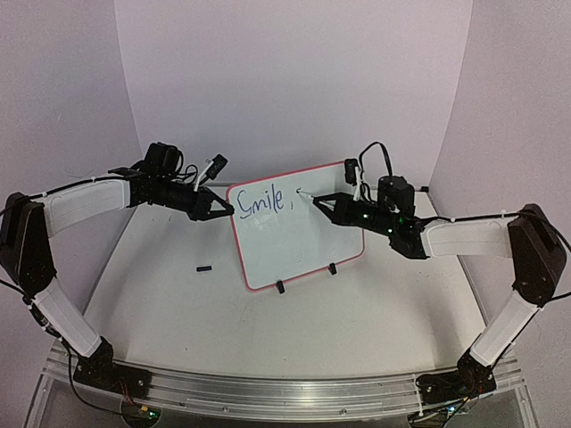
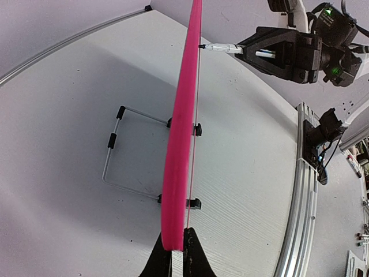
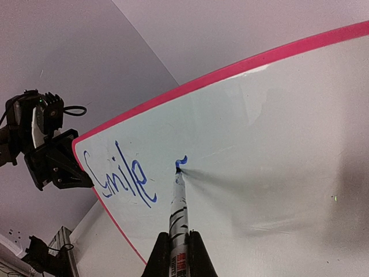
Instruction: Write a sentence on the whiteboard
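Observation:
The whiteboard [image 1: 299,245] stands upright mid-table, white with a red-pink frame. Blue lettering "Smile," [image 1: 260,201] runs along its top left. My left gripper [image 1: 227,211] is shut on the board's left edge; in the left wrist view the pink frame [image 2: 181,133] runs edge-on from between its jaws [image 2: 177,254]. My right gripper [image 3: 180,254] is shut on a marker [image 3: 180,202]. The marker's tip touches the board [image 3: 277,144] at a short fresh blue stroke [image 3: 181,160], right of "Smile" [image 3: 118,179]. From above, the right gripper [image 1: 319,203] is at the board's upper middle.
A small black cap [image 1: 204,267] lies on the table left of the board. Two black clip feet [image 1: 280,286] hold the board's lower edge, and a wire stand [image 2: 112,140] props it from behind. An aluminium rail [image 1: 268,392] runs along the near edge. Walls enclose the back and sides.

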`<state>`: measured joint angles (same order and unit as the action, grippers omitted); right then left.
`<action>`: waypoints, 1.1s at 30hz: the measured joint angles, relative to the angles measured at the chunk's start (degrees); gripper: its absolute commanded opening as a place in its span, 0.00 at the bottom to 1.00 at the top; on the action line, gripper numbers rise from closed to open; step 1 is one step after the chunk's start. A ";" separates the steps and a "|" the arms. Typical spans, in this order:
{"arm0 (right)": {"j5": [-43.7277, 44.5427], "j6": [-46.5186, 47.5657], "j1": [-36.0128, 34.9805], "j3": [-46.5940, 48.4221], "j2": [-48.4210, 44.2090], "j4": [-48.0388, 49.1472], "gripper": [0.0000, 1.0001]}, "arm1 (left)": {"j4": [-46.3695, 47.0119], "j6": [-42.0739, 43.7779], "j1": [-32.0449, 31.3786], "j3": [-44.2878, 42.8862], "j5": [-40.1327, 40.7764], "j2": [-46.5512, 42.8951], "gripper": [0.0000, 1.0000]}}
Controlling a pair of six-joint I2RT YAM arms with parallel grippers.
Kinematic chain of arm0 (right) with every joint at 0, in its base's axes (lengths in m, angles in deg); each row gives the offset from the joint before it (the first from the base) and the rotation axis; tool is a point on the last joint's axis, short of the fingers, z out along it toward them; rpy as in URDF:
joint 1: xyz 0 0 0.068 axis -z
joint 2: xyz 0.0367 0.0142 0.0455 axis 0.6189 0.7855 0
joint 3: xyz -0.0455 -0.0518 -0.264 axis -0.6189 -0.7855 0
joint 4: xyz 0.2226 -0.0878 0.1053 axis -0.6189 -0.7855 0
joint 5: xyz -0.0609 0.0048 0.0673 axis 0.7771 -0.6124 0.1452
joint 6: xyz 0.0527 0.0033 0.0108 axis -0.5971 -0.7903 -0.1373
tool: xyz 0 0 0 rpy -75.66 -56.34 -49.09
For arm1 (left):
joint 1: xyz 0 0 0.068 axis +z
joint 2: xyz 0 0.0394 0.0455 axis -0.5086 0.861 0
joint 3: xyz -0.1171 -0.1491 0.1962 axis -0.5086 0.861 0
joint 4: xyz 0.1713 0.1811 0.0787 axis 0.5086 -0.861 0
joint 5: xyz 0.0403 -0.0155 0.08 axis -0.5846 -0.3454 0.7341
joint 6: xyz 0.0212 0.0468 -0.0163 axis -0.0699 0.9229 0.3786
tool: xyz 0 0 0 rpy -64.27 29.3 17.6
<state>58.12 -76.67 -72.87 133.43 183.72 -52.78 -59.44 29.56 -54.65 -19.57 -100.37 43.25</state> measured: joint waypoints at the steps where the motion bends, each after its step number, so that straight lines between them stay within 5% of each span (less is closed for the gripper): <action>1: -0.02 -0.02 0.00 -0.02 0.00 0.00 0.00 | 0.00 0.00 0.00 0.00 0.00 0.00 0.00; 33: 2.71 -0.66 0.00 -4.26 -2.38 -0.46 0.00 | 0.00 0.02 -0.07 0.00 -0.02 0.00 0.00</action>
<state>60.83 -77.33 -72.87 129.16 181.34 -53.24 -59.44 29.58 -54.71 -19.57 -100.39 43.25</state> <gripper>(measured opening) 0.066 0.043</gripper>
